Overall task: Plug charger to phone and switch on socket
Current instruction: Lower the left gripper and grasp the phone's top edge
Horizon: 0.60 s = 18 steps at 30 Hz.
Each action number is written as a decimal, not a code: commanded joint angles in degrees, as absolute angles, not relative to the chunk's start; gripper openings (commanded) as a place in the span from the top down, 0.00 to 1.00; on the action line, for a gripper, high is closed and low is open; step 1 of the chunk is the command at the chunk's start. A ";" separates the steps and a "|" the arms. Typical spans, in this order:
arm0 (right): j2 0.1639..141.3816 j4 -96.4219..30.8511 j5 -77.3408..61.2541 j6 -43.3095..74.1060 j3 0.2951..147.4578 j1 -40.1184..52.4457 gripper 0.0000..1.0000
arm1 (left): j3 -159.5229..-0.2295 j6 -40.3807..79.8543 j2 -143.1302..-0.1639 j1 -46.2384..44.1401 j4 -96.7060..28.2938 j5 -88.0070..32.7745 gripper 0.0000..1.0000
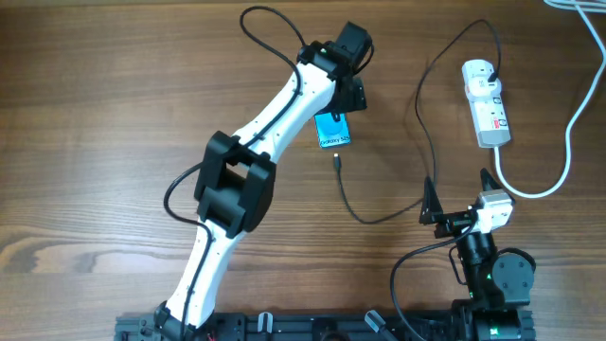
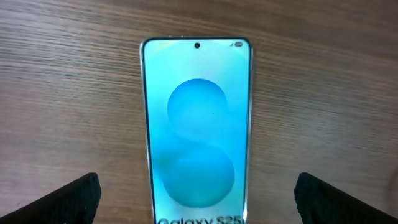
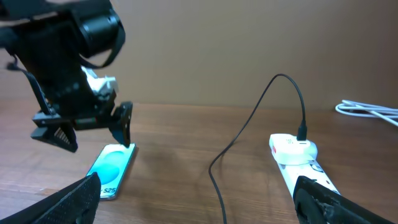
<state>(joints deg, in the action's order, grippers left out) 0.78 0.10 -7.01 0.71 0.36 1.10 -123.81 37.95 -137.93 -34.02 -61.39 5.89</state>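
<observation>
The phone (image 1: 333, 131) lies flat on the table, light blue screen up; it also shows in the left wrist view (image 2: 196, 124) and the right wrist view (image 3: 112, 171). My left gripper (image 1: 347, 98) hovers over the phone's far end, open, a finger on each side (image 2: 196, 193). The charger, a thin black cable (image 1: 379, 218), has its connector tip (image 1: 337, 163) on the table just below the phone, apart from it. Its other end is plugged into the socket (image 1: 486, 102). My right gripper (image 1: 461, 194) is open and empty, between the cable (image 3: 249, 137) and the socket (image 3: 298, 155).
The socket's thick white cord (image 1: 568, 142) loops along the right edge of the table and shows far right in the right wrist view (image 3: 373, 112). The left arm (image 1: 256, 152) stretches diagonally across the table's middle.
</observation>
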 commanded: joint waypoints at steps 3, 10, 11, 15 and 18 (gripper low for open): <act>0.43 0.40 -6.26 0.03 0.30 1.43 0.00 | -123.59 36.42 -139.55 -34.02 -60.05 5.39 0.00; 0.54 0.43 -6.26 0.03 0.30 1.43 0.00 | -118.69 36.42 -139.63 -33.91 -56.75 5.39 0.00; 0.60 0.43 -6.24 0.03 0.30 1.43 0.00 | -118.45 36.42 -139.63 -34.02 -56.49 5.39 0.00; 0.97 0.40 -6.26 0.03 0.30 1.43 0.00 | -116.36 36.42 -139.87 -34.30 -54.33 5.39 0.00; 0.97 0.40 -6.26 0.03 0.30 1.43 0.00 | -116.18 36.42 -139.90 -34.30 -53.91 5.39 0.00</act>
